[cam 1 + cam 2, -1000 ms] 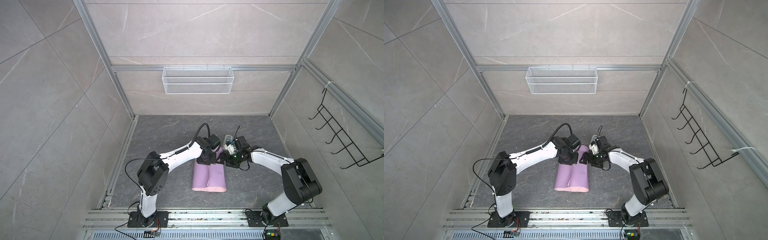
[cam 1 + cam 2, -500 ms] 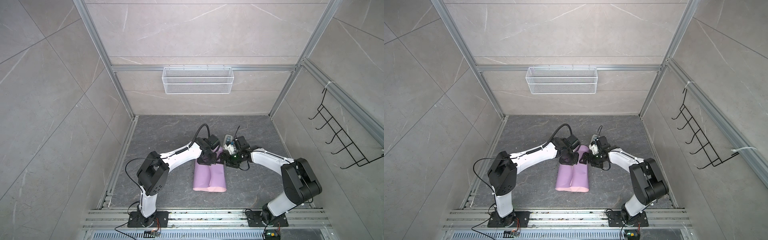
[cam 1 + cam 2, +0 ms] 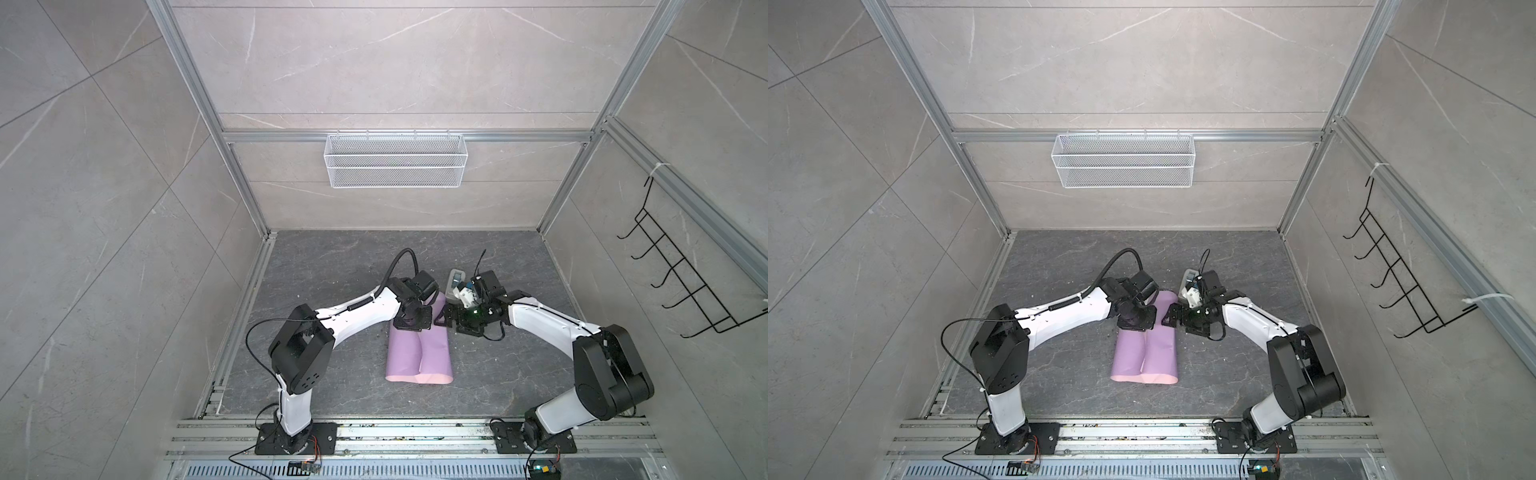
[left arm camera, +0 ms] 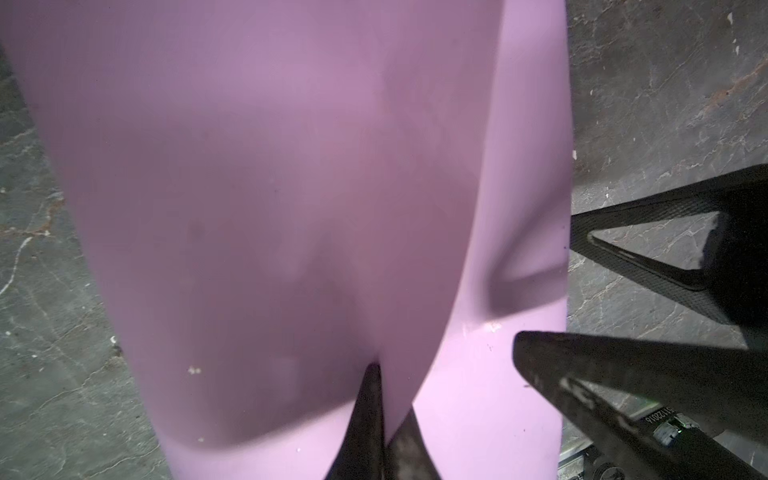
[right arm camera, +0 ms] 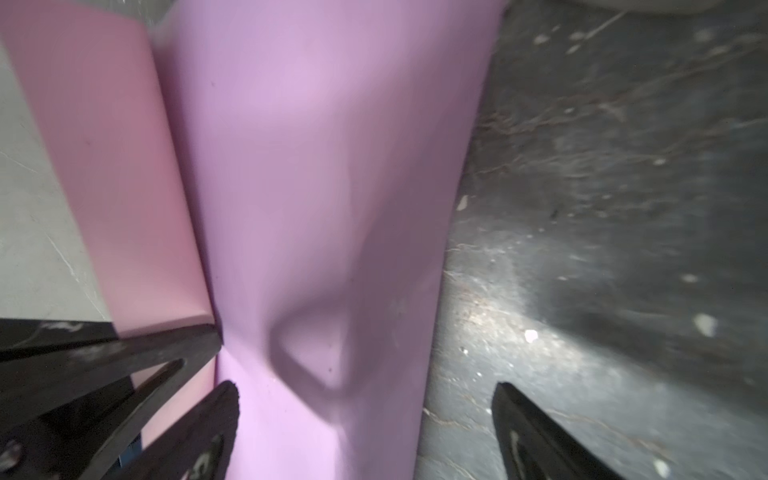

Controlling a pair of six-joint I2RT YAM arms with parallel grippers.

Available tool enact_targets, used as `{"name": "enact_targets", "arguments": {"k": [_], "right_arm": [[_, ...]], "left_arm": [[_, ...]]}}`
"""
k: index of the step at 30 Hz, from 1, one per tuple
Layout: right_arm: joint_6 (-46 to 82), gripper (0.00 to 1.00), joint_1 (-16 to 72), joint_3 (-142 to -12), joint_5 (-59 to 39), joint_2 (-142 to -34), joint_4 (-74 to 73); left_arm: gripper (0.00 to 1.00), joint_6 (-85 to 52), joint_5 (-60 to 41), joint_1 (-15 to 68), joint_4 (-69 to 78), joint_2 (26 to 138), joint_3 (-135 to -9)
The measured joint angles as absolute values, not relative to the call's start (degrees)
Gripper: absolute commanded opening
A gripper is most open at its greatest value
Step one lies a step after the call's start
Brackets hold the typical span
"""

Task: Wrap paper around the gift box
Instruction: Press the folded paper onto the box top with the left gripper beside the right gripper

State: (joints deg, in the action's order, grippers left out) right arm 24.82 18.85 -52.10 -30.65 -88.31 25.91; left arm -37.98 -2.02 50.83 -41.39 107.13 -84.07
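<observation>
Got the left gripper (image 4: 378, 390) closed tight, tips down on the seam of the paper (image 3: 417, 357), gift box hidden underneath, and the right gripper (image 5: 365, 388) wide open and empty straddling its side edge, long axis stretching ahead of both

A dark grey, marble-veined tabletop (image 3: 332, 266) carries everything. The paper (image 3: 417, 355) lies near its middle, lilac face up and folded over into two long lobes, with a pale pink edge showing at the near end. Near its far right corner sits a small grey-white handheld device (image 3: 454, 282). White specks (image 5: 530, 336) dot the bare surface.
</observation>
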Motion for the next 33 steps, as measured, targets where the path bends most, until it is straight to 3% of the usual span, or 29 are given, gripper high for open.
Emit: {"name": "enact_targets", "arguments": {"k": [33], "right_arm": [[24.34,0.95,17.85,-48.58,-32.38,-89.47,23.07]], "left_arm": [[0.00,-37.95,-6.28,50.74,-43.31,109.95,-90.52]]}}
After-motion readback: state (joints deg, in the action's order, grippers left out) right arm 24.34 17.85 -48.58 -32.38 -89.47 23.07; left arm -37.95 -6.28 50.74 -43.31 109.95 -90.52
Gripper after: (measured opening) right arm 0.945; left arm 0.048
